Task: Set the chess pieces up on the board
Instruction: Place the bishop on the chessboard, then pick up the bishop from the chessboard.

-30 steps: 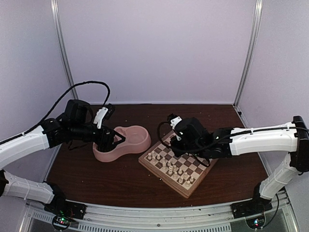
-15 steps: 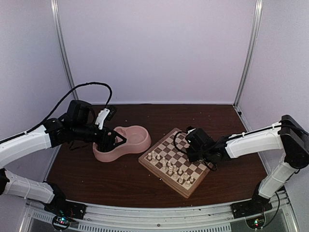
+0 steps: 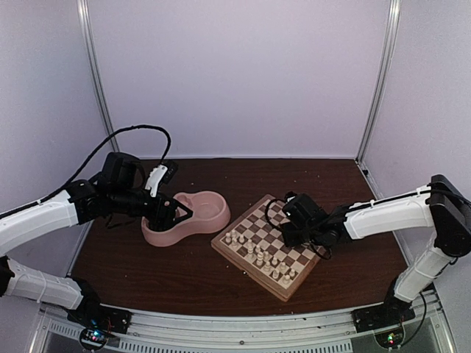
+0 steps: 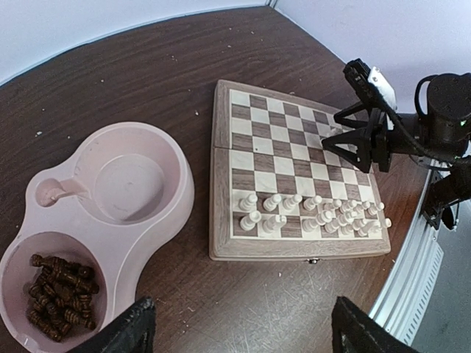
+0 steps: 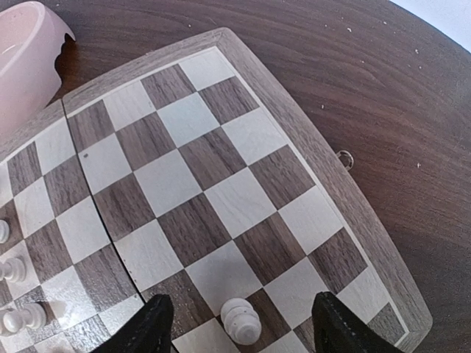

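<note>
Right claw (image 5: 244, 327) has come down over the board (image 5: 213, 158) and parted, now wide either side of one upright cream piece (image 5: 240, 318) | left claw (image 4: 246, 331) wide, above pink dish (image 4: 184, 198)

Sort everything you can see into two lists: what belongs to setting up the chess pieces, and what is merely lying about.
Belongs to the job: board; cream chess pieces standing on it; dark brown chess pieces waiting in one bowl.

Merely there: pink dish, only a holder; table.
</note>
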